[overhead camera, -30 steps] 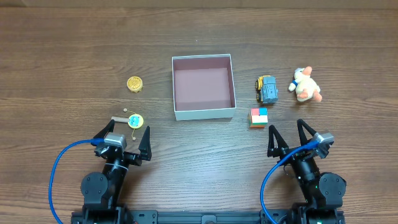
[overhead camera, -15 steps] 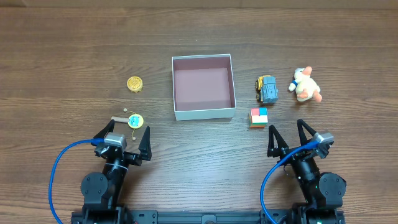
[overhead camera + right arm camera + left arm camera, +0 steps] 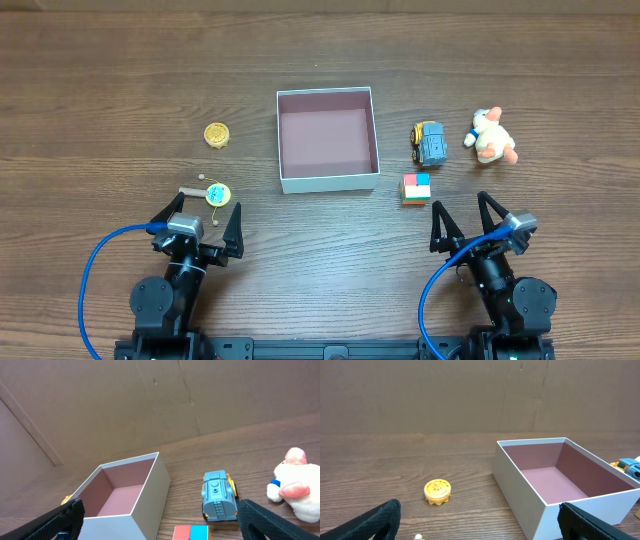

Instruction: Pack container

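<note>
The container (image 3: 328,182) is a square white-walled box with a mauve inside, empty, at the table's middle; it also shows in the left wrist view (image 3: 520,480) and the right wrist view (image 3: 150,495). Right of it lie a blue-and-yellow toy truck (image 3: 429,144) (image 3: 219,496), a coloured cube (image 3: 416,187) (image 3: 190,533) and a plush animal (image 3: 490,136) (image 3: 295,486). Left of it lie a yellow round toy (image 3: 217,134) (image 3: 437,491) and a yellow-and-blue toy with a stick (image 3: 214,192). My left gripper (image 3: 196,218) and right gripper (image 3: 463,219) are both open and empty, near the front edge.
A brown wall rises behind the table in both wrist views. Blue cables loop beside each arm base (image 3: 95,270) (image 3: 428,300). The table top is dark wood.
</note>
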Robot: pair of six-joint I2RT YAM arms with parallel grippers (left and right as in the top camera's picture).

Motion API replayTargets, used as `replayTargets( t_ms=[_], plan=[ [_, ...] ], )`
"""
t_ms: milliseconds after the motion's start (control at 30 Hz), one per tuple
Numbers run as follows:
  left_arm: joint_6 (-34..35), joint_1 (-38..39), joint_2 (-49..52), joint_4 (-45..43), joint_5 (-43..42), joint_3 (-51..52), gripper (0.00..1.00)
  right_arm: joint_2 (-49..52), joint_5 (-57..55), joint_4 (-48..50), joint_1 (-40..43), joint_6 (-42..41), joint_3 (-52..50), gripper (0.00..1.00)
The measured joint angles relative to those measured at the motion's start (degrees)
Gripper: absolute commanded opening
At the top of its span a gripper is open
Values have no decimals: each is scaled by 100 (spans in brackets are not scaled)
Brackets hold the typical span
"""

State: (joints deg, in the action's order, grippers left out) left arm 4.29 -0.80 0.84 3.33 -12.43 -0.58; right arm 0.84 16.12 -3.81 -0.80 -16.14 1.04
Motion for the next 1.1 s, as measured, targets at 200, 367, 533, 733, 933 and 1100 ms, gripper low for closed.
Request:
replayTargets(
  t_ms=[200, 367, 533, 733, 933, 1100],
  plan=[
    [0, 0, 0, 0, 2, 0, 100, 0, -2, 0, 0, 4, 0, 100],
    [0, 0, 0, 0, 0, 0, 100, 0, -2, 0, 0, 2, 0, 100],
    [0, 0, 0, -2, 2, 0, 100, 0, 7, 20, 2, -37, 0, 100],
    [0, 0, 0, 0, 2, 0, 100, 0, 728, 540, 0, -310, 0, 100],
    [0, 0, 0, 0, 2, 0, 100, 37, 1296, 282, 2, -278, 424, 100],
    [0, 0, 0, -4, 2, 0, 100, 697, 1139, -850, 2, 243, 1928, 100]
  ],
)
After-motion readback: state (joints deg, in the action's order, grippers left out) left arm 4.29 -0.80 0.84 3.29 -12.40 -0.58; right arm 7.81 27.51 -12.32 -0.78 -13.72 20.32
